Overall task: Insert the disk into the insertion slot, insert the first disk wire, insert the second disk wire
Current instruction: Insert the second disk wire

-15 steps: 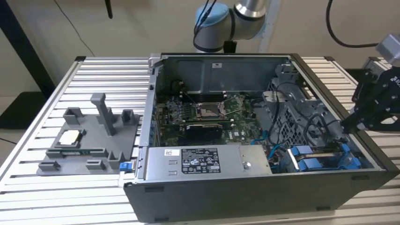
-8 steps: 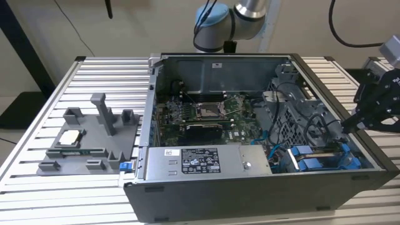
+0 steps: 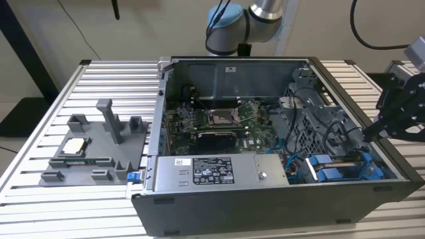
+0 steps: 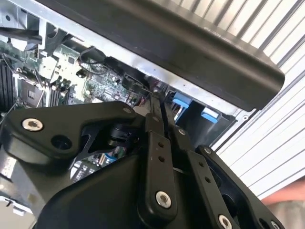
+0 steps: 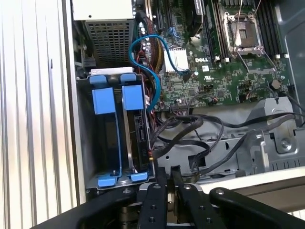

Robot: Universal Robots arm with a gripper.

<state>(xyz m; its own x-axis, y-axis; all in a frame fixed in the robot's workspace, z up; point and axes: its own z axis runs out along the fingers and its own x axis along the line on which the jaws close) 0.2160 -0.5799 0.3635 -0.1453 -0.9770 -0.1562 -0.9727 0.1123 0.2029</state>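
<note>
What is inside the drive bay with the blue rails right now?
The insertion slot holds blue caddy rails and a dark connector edge of the disk standing in one side. The disk's body and the bay floor are hidden.

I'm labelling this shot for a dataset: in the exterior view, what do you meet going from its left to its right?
Grey fixture plate → silver power-supply box → blue drive bay → claw.

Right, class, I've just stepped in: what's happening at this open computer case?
A single robot arm is working at an open computer case on a slatted table. Its gripper is at the rim of the case at the exterior view's right, just above the drive bay with blue rails. The fingers look closed together beside black cables. A grey fixture plate sits outside the case.
</note>
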